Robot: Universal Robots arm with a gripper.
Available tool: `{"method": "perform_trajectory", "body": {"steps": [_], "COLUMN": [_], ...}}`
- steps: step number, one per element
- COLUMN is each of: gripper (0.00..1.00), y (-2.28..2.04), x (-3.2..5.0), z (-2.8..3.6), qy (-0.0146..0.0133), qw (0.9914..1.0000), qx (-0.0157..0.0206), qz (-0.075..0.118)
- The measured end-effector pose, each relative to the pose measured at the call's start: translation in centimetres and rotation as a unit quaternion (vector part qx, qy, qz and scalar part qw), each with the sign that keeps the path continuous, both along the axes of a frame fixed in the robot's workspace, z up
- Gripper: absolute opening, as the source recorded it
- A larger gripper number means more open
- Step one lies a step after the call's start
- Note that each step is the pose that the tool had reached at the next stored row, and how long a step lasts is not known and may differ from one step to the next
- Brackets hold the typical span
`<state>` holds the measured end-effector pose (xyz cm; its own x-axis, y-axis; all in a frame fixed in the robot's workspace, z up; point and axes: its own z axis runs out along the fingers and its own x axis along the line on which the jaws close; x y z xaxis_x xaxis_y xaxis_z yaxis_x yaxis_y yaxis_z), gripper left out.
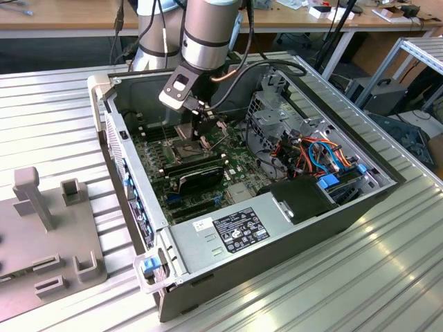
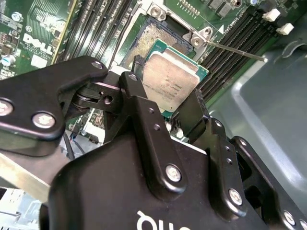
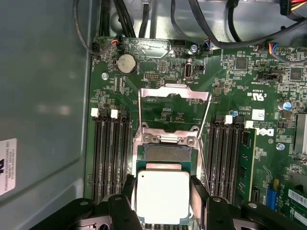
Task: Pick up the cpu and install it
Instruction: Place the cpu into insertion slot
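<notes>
First wrist view: tool (image 3: 163,191) clasps cpu (image 3: 162,203) over socket (image 3: 165,152); exterior view: open case (image 1: 311,242)

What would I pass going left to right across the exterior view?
In order: grey fixture block → gripper holding the cpu → metal drive cage → orange and blue cables.
</notes>
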<state>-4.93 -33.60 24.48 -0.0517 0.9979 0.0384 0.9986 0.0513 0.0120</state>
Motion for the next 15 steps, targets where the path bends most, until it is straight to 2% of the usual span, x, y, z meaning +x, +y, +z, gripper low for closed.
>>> {"method": "perform_trajectory", "body": {"steps": [6,8,10,12,13,15], "gripper": [0.54,0.54,0.54,0.54,0.54,0.54], "y": [0.0,0.0,0.0,0.0,0.0,-0.01], "x": [0.0,0.0,0.0,0.0,0.0,0.0], "z": [-1.23,-1.45,-1.56,-1.6,-1.61,-1.64], "qy": [0.0,0.0,0.0009,0.0019,0.0023,0.0024], "qw": [1.0,1.0,0.99999,0.99993,0.99985,0.99982], "qx": [0.0,0.0,-0.004,-0.0121,-0.0173,-0.0187], "qz": [0.0,0.0,0.0,0.0,0.0,0.0]}}
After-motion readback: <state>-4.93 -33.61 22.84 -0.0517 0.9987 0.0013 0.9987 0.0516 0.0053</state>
